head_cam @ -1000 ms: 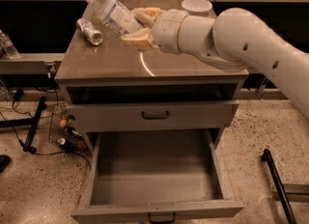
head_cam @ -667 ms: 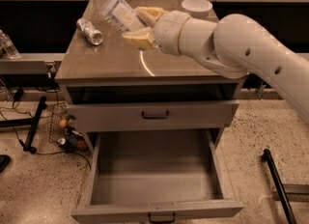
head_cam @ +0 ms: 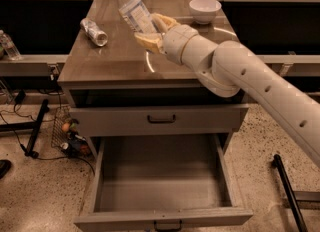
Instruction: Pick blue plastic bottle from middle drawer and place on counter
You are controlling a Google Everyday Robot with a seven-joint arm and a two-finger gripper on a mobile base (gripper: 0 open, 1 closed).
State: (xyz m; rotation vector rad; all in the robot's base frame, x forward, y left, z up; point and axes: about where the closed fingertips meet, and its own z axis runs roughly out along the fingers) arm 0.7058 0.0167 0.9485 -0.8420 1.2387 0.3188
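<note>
Over the last second the claw [head_cam: 152, 32] carries the blue plastic bottle [head_cam: 133, 12] a little further toward 3 o'clock across the counter [head_cam: 115, 61], and the bottle tips more upright, its white cap now pointing to about 11 o'clock near the top edge of the view. The claw is clenched on the bottle's lower end, one pale finger above and one below it, and the bottle hangs in the air over the counter, not touching the surface. The middle drawer [head_cam: 162, 176] stands pulled open at 6 o'clock below the cabinet, its grey inside bare, so the pick is plainly done and only the placing is left. A silver can lies on its side on the counter at 9 o'clock of the claw, well apart from it, and a white bowl [head_cam: 205, 9] sits at 2 o'clock toward the far right corner. A thin white circle line [head_cam: 148, 63] curves on the counter just below the claw at 6 o'clock. Judging from this, the shift brings the bottle over open counter between the lying can and the bowl; the next move is likely a descent until the bottle's base meets the surface, then release. Tilted as it is, the bottle could topple or roll if let go too high.
</note>
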